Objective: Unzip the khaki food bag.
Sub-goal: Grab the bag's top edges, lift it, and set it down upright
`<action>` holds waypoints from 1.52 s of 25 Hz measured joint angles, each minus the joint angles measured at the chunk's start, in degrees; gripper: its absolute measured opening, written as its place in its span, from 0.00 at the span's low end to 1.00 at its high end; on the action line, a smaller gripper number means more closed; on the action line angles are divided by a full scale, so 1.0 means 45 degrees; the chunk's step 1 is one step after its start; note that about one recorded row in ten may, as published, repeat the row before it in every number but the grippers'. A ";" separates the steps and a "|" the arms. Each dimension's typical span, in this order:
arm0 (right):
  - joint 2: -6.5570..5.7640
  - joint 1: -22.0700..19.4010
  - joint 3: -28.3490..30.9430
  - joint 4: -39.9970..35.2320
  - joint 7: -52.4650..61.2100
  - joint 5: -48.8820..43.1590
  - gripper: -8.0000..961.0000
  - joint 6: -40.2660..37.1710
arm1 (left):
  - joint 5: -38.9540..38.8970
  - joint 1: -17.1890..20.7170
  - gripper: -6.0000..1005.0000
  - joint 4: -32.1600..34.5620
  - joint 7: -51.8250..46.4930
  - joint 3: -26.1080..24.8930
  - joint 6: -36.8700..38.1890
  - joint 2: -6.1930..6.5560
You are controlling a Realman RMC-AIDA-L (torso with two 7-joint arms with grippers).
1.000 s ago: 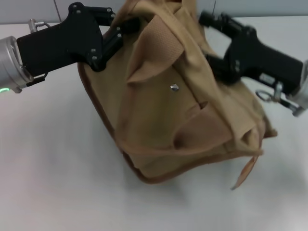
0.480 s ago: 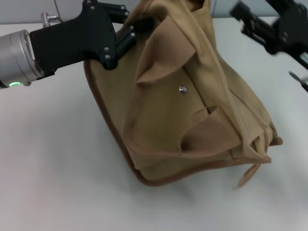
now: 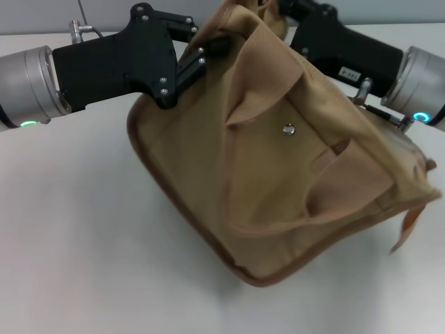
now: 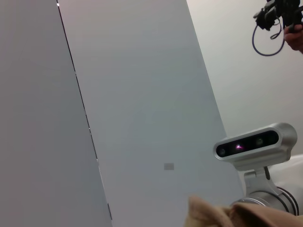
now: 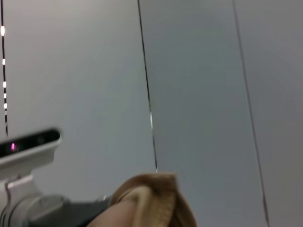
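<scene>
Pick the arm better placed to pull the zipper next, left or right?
Probably right. The right hand sits at the top of the bag, where the opening is, while the left hand is at the bag's upper left corner, suited to bracing. The zipper pull isn't visible.

Before me lies a plain white tabletop, matte and evenly lit, with only soft shadow on it. Along its far edge rises a pale grey wall. From my wrists I see that wall made of flat panels parted by thin dark vertical seams, one panel bearing a small grey rectangular mark.
</scene>
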 joint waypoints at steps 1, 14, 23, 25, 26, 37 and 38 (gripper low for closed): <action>0.0000 0.0000 0.0000 0.0000 0.0000 0.0000 0.87 0.0000 | 0.0000 0.0000 0.07 0.0000 0.0000 0.0000 0.0000 0.0000; -0.0039 -0.2039 0.0912 -0.2388 0.2506 -0.2644 0.87 -0.1746 | -0.0042 -0.0064 0.07 -0.0006 0.0026 -0.0030 -0.0538 -0.0048; -0.0099 -0.2603 0.2538 -0.1987 0.1817 -0.4014 0.87 -0.4315 | -0.0160 -0.0290 0.07 -0.0028 0.0025 0.0000 -0.0843 -0.0047; -0.0055 -0.2915 0.2840 -0.1974 0.1355 -0.4157 0.87 -0.4533 | -0.0158 -0.0348 0.07 -0.0018 0.0026 0.0058 -0.0845 -0.0046; -0.0055 -0.2915 0.2840 -0.1974 0.1355 -0.4157 0.87 -0.4533 | -0.0158 -0.0348 0.07 -0.0018 0.0026 0.0058 -0.0845 -0.0046; 0.0047 -0.3118 0.2258 0.1229 -0.3240 0.2036 0.87 -0.4480 | -0.0109 -0.0280 0.07 -0.0017 0.0265 0.0145 -0.0707 -0.0036; 0.0047 -0.3049 0.2261 0.1399 -0.3360 0.2274 0.87 -0.4366 | -0.0114 -0.0262 0.07 -0.0044 0.0307 0.0180 -0.0700 -0.0038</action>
